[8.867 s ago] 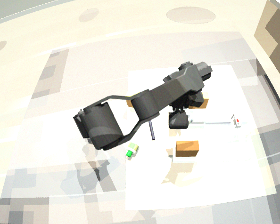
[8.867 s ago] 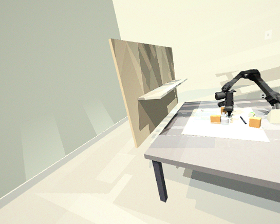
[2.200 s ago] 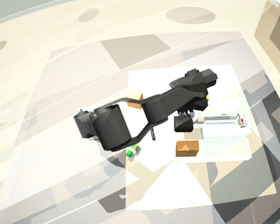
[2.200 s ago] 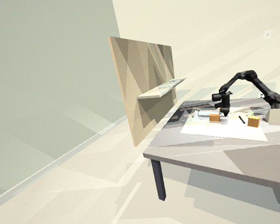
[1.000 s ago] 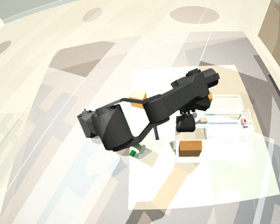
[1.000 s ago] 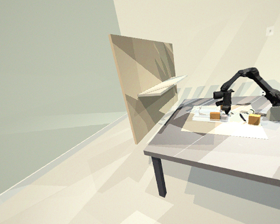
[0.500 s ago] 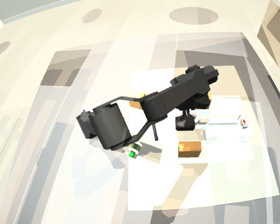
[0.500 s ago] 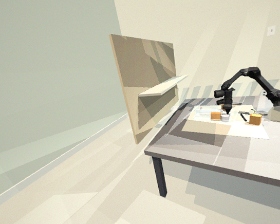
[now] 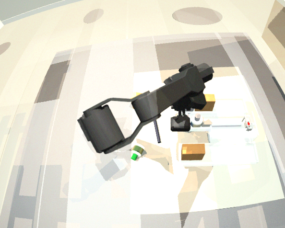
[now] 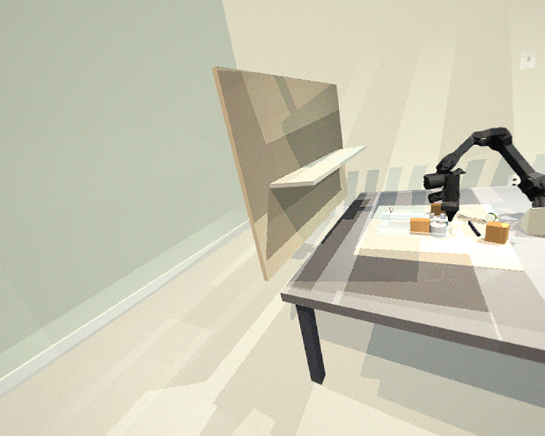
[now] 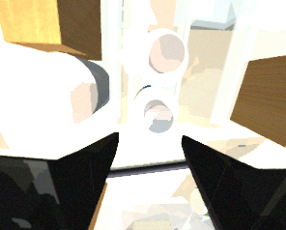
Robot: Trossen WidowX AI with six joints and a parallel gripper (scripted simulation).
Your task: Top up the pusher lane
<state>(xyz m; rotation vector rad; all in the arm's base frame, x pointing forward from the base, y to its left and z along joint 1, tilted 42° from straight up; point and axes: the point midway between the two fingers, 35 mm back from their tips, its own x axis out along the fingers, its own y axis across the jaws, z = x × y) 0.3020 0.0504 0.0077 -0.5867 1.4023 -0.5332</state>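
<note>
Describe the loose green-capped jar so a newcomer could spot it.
Start at the white mat on the table, then find the robot's big dark cylindrical elbow joint. Just beside it lies the small jar with the bright green cap, tipped on its side, the only green thing, well outside the clear lanes.

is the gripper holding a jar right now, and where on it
Nothing is held. The gripper is open, its fingers apart and clear of the white jar standing in the lane.

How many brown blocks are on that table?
3. One brown block beside the white rack, another across it under the arm, a third near the arm's base. Others may be hidden.
</note>
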